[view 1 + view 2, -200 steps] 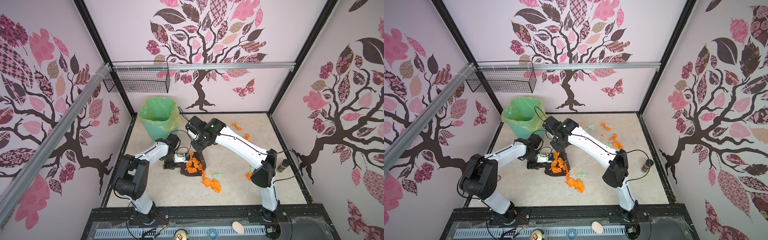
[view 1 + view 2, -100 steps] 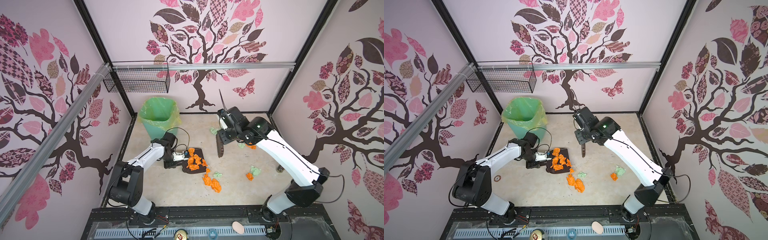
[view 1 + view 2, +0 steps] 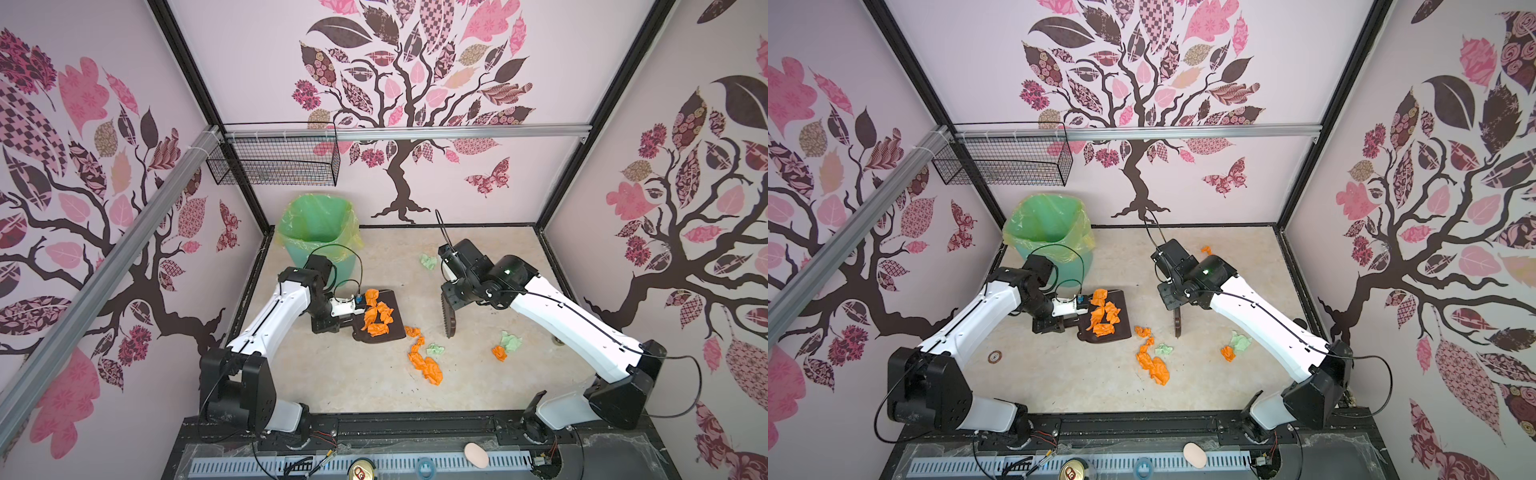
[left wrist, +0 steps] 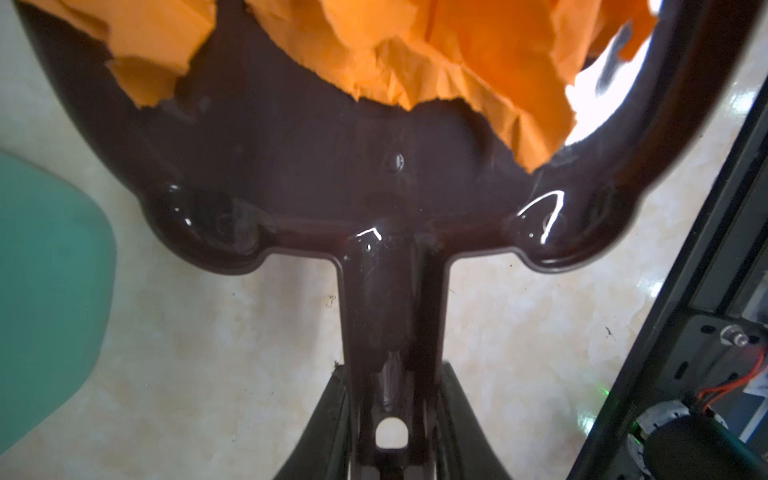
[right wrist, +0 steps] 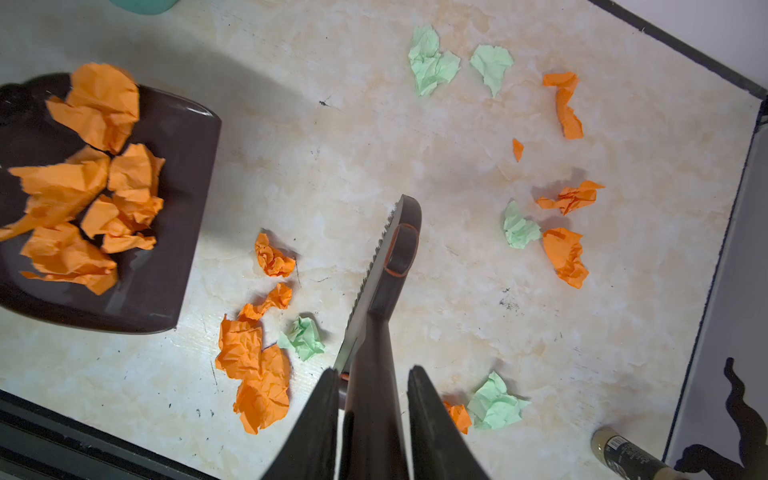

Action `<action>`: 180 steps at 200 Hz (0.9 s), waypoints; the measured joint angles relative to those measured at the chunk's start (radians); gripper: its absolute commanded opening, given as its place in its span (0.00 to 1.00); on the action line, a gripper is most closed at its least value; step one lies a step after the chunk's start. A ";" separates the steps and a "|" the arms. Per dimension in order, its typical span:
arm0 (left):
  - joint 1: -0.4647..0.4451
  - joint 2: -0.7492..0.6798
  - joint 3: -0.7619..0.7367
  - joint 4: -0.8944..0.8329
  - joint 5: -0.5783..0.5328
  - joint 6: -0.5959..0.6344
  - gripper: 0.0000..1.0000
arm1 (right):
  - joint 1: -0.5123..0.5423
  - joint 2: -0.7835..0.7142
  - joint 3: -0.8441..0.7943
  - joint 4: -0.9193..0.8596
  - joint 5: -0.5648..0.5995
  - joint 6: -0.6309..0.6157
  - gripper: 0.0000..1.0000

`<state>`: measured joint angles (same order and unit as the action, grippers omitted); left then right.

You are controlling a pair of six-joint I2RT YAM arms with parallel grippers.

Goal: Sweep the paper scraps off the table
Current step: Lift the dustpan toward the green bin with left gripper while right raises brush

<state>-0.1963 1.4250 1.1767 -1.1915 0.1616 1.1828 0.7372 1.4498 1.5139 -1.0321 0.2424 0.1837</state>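
Note:
A dark brown dustpan (image 3: 397,309) is raised over the beige table (image 3: 332,382) with several orange paper scraps (image 3: 376,318) in it. My left gripper (image 4: 390,370) is shut on its handle (image 4: 392,307). My right gripper (image 5: 372,370) is shut on a dark brown toothed brush (image 5: 390,257), which hangs blade-down just right of the pan in both top views (image 3: 449,320) (image 3: 1178,322). A trail of loose orange scraps (image 3: 426,361) and a green wad (image 3: 435,350) lie between pan and brush. Beyond the brush lie more orange (image 5: 565,253) and green scraps (image 5: 432,62).
A teal bin with a green liner (image 3: 320,232) stands at the back left, close behind the left arm. A wire basket (image 3: 274,164) hangs on the wall above it. A small bottle (image 5: 623,453) lies by the right black edge frame. A small round disc (image 3: 994,356) lies near the left edge.
My right gripper has carried the brush away from the dustpan to the right, leaving orange scraps in the pan and a trail beside it. The left gripper and pan have risen.

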 measured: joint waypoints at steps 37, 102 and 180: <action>0.002 -0.041 0.067 -0.096 -0.008 0.034 0.00 | 0.000 -0.018 -0.026 0.031 -0.014 0.000 0.00; 0.054 0.011 0.334 -0.335 -0.011 0.101 0.00 | -0.001 -0.039 -0.048 0.049 -0.024 0.000 0.00; 0.150 0.187 0.696 -0.439 -0.018 0.164 0.00 | -0.001 -0.048 -0.071 0.068 -0.039 -0.001 0.00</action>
<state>-0.0463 1.6119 1.8725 -1.6306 0.1432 1.3464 0.7361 1.4014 1.4433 -0.9642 0.2031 0.1829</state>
